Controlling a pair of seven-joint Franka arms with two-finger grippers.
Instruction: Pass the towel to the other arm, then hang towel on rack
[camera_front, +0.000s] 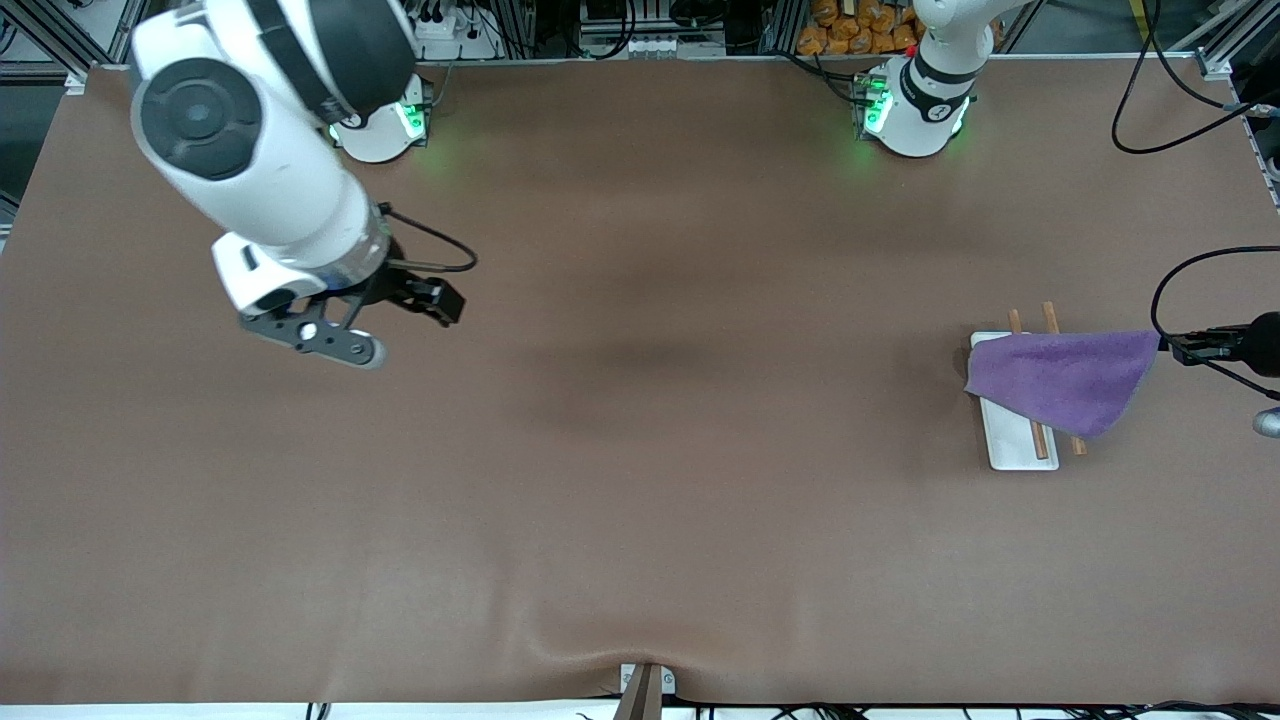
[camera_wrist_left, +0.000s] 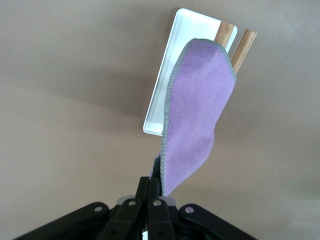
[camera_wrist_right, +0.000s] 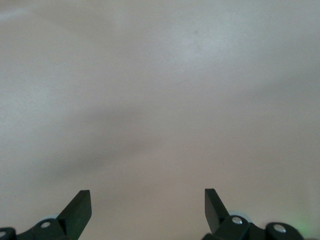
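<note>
— What are you doing at your end?
— I am the right gripper (camera_front: 400, 325). I am hanging over the brown table (camera_front: 640, 450), drawing back, my jaws spread wide, holding nothing.
— And you?
— I am the left gripper (camera_wrist_left: 149, 192). I am pinching a corner of the purple towel (camera_front: 1065, 380). It is draping across the rack (camera_front: 1020, 440). I am seeing no writing.

The small white rectangular rack with two thin brown wooden rods (camera_front: 1020, 440) sits on the brown desk (camera_front: 640, 450) at the left arm's end. The soft lilac cloth towel (camera_front: 1065, 380) lies draped across its rods, one corner pinched in the left gripper (camera_front: 1175, 346). The right gripper (camera_front: 400, 320) hangs over the right arm's end, well apart.
</note>
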